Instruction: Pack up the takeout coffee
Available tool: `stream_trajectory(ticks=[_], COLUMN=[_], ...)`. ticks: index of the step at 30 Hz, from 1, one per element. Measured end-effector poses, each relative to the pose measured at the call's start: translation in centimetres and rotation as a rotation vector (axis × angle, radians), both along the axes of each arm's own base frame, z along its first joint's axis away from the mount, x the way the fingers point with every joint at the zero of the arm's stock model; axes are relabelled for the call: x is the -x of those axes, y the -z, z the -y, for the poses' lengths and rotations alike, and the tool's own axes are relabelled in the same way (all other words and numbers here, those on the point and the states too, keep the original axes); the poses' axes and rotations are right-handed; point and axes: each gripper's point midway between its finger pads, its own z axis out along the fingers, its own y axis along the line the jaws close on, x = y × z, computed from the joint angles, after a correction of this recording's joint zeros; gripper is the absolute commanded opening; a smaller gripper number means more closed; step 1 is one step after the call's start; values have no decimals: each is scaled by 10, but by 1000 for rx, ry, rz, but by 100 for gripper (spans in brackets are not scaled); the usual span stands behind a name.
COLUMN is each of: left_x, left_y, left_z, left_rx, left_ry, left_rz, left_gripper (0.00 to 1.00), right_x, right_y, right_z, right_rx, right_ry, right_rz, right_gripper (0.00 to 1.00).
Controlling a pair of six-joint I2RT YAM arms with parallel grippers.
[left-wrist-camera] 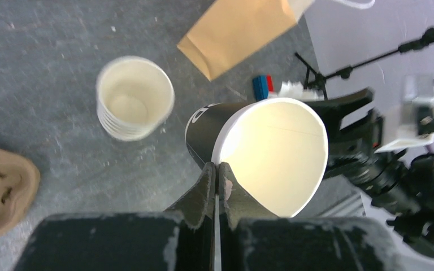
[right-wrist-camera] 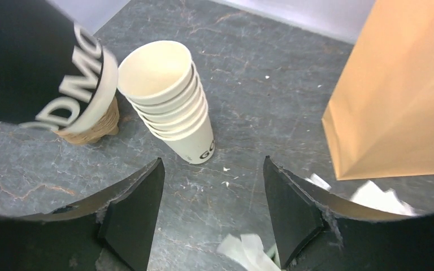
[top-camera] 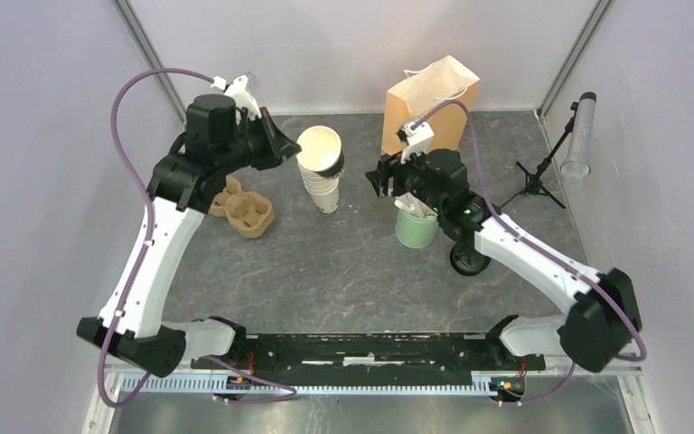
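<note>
A grey, stone-patterned table (top-camera: 343, 271) fills the floor of a booth with pale lavender walls (top-camera: 45, 90). At the left of the top view a brown cardboard carrier (top-camera: 246, 210) lies flat with its wells bare.

Just right of it, the left gripper (left-wrist-camera: 217, 169) has its fingers pressed together on a single thickness of wall at the rim of a lidless black-walled cup (left-wrist-camera: 271, 152). The cup hangs in the air nearer the robot than the stack of cream cups (top-camera: 325, 194). Its long axis stands near upright but leaning, with the mouth up and slightly toward the upper left and the base toward the lower right.

At centre the right gripper (right-wrist-camera: 212, 169) is spread wide with nothing between its jaws, near the cup and above the green cup of white sticks (top-camera: 416, 231). The brown paper bag (top-camera: 429, 99) stands upright at the upper centre right. A round black lid (top-camera: 468, 259) shows beside the right forearm; whether a cup sits under it I cannot tell.

As I judge it, the rim pinch is the weak point. So thin a hold lets the cup pivot, crease or slip, and a drop could topple the stack nearby. With the two grippers this near each other, a handover could also knock the cup loose.
</note>
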Motion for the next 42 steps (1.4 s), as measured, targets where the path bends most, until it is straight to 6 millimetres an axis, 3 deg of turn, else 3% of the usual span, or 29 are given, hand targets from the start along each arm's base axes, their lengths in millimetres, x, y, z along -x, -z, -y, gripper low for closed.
stream_trajectory(ticks=[3,6,12,18,25,29,34,40,42], left_x=[23,41,74,103,115,114,116,115,115], left_y=[10,36,113,185,237,258,270,255,239], left_z=[-2,-5,-1,12,27,36,39,41,42], left_rx=[-3,-40,-130,-224,-237,-235,-235,-202,-177], left_ry=[39,64,129,199,217,219,215,218,222], left_rz=[-25,-83,-262,-395,-458,-480,-496,-449,-403], left_gripper=[2,2,2,5,10,16,42,60,76], right_x=[14,27,60,88,100,102,107,118,123], right_y=[-18,-33,-46,-26,2,6,1,3,6], right_z=[14,25,45,60,70,72,76,82,86], right_rx=[13,23,19,24,69,83,71,58,64], right_ry=[-3,-10,-43,-72,-73,-68,-67,-62,-61], right_rz=[52,94,152,137,86,70,78,44,22], right_gripper=[84,94,98,98,98,98,98,98,97])
